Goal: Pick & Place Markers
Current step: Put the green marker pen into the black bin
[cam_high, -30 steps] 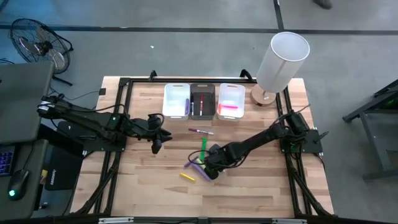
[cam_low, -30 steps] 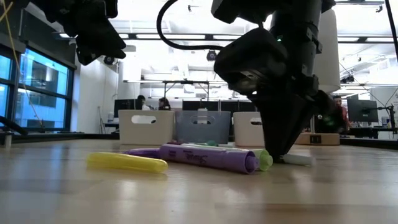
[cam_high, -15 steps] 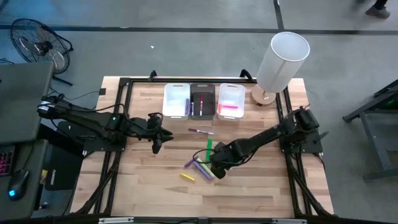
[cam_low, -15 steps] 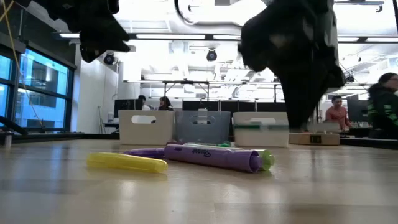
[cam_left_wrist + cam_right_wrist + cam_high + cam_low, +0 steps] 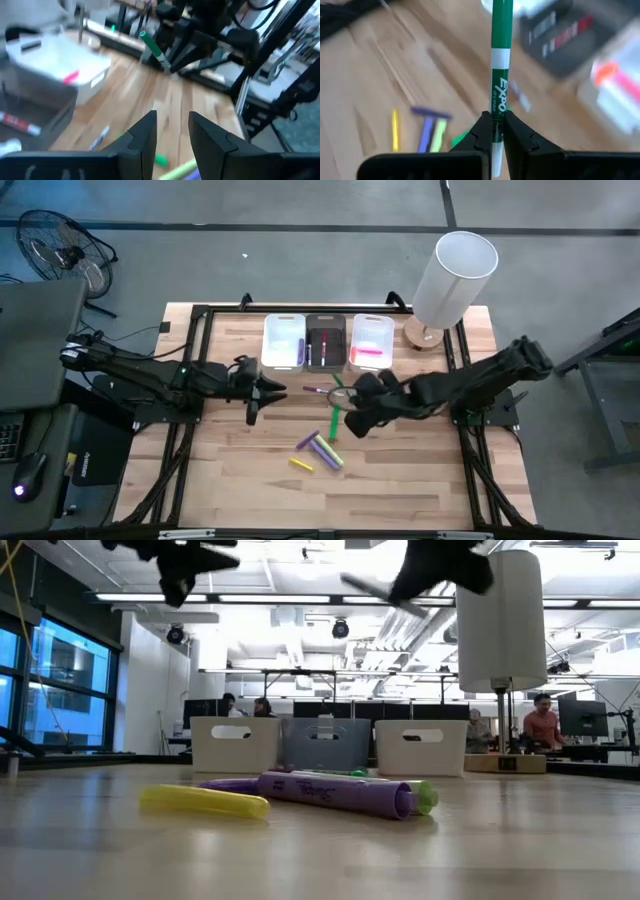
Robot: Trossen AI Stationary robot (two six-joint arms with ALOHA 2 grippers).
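My right gripper (image 5: 497, 122) is shut on a green-and-white marker (image 5: 500, 55) and hangs high above the table's middle (image 5: 352, 408). Several markers lie flat on the wood below: a yellow one (image 5: 301, 464), purple ones (image 5: 307, 443), a light-green one (image 5: 328, 454), a green one (image 5: 333, 426) and a thin purple one (image 5: 322, 391). My left gripper (image 5: 172, 120) stands open over the table's left half (image 5: 272, 391), clear of everything, its fingers pointing at the held marker (image 5: 152, 47). My right gripper pinches the marker's barrel just below its printed label (image 5: 498, 107), toward the white end, between its two fingers. The marker runs on forward past the fingertips, green end (image 5: 502, 20) leading. It is lifted clear of the table and slants upward (image 5: 152, 47).
Three bins stand in a row at the far edge: a white one (image 5: 284, 330), a dark one (image 5: 325, 320) with markers inside, and a white one (image 5: 372, 325) holding pink markers. A tall white lamp (image 5: 455, 275) stands at the far right corner.
My right gripper has risen steeply from the markers on the table and gone toward the far edge, turning as it went. The green-and-white marker has come off the wood with it and now hangs clear. My left gripper has tipped up toward level.
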